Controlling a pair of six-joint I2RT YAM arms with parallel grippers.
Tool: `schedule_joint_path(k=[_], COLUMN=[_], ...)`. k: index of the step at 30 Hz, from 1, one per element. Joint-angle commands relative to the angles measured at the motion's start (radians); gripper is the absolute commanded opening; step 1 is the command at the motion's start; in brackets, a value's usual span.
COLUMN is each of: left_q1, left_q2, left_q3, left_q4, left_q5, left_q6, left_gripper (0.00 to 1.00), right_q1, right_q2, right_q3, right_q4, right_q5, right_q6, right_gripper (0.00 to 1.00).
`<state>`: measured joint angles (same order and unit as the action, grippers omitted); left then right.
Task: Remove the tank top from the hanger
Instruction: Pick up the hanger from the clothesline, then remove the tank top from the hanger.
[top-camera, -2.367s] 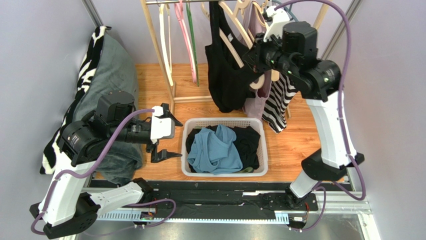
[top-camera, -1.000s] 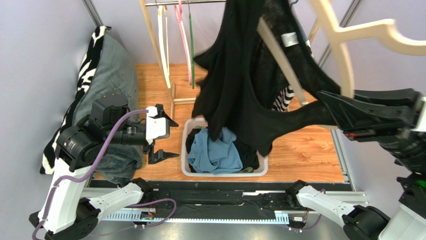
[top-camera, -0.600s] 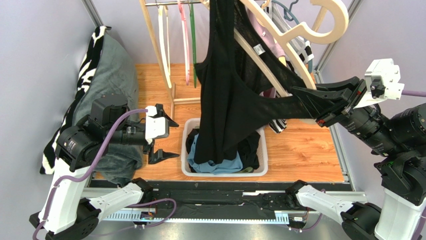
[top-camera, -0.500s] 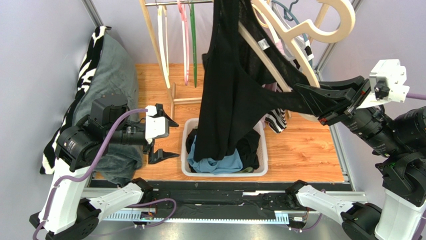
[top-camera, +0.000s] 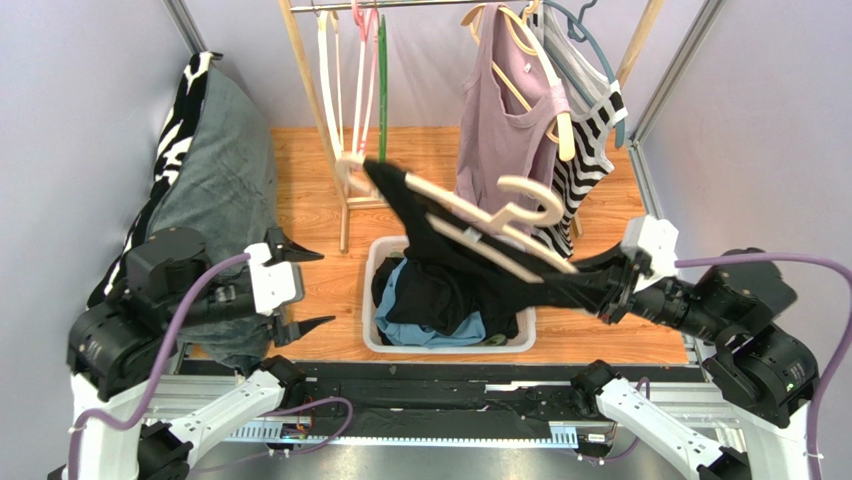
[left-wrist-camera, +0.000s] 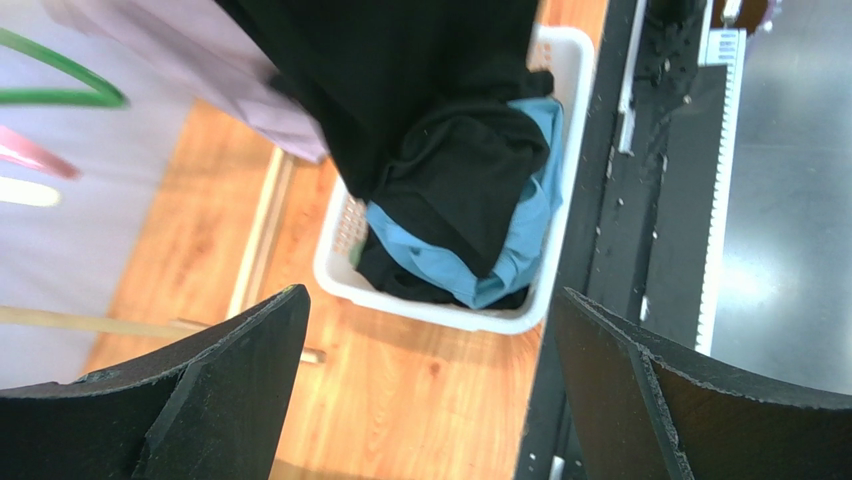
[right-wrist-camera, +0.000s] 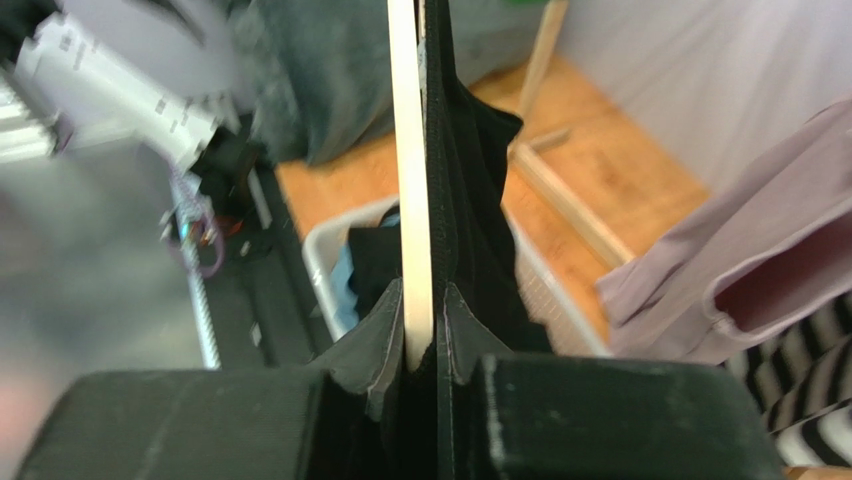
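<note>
A cream wooden hanger (top-camera: 490, 215) lies tilted over the white basket (top-camera: 450, 347), off the rail. The black tank top (top-camera: 440, 285) is still threaded on it and sags into the basket. My right gripper (top-camera: 610, 290) is shut on the hanger's lower right end with black cloth pinched alongside. In the right wrist view the hanger (right-wrist-camera: 408, 200) and tank top (right-wrist-camera: 470, 200) run straight out from the right gripper (right-wrist-camera: 420, 340). My left gripper (top-camera: 305, 290) stands wide open left of the basket, holding nothing. From the left gripper (left-wrist-camera: 428, 295) the tank top (left-wrist-camera: 400, 80) shows above the basket (left-wrist-camera: 440, 312).
A mauve top (top-camera: 500, 120) and a striped top (top-camera: 590, 150) hang on the rail at the back right. Bare hangers (top-camera: 355, 80) hang by the wooden rack post. A grey and zebra pillow (top-camera: 215, 150) leans at left. A blue garment (left-wrist-camera: 520, 240) lies in the basket.
My right arm has swung the hanger and black tank top forward from the rail to over the basket. The left arm has dropped back a little, still open.
</note>
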<state>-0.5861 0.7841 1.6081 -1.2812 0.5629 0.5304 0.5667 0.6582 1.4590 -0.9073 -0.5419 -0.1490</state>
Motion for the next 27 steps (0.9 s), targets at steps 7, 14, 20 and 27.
schedule_joint_path(k=[7,14,20,27], left_q1=[0.019,0.022,0.023,0.023], left_q2=[0.073,0.184,0.241,0.279], left_q3=[0.268,0.309,0.221,0.191], left_q4=[0.003,0.002,-0.027,-0.035], left_q5=[0.078,0.198,0.195,0.204], left_q6=[0.028,0.026,0.088,0.098], left_gripper=[0.99,0.99,0.99,0.99], right_q1=[0.002,0.009,0.028,0.079], right_q2=[0.037,0.070,0.074,0.121], right_q3=[0.014,-0.029,-0.068,-0.083], right_q4=[-0.231,-0.208,-0.125,-0.088], right_q5=[-0.150,-0.164,-0.141,-0.155], right_q6=[-0.141,-0.187,-0.238,-0.262], right_gripper=[0.00,0.00,0.00,0.00])
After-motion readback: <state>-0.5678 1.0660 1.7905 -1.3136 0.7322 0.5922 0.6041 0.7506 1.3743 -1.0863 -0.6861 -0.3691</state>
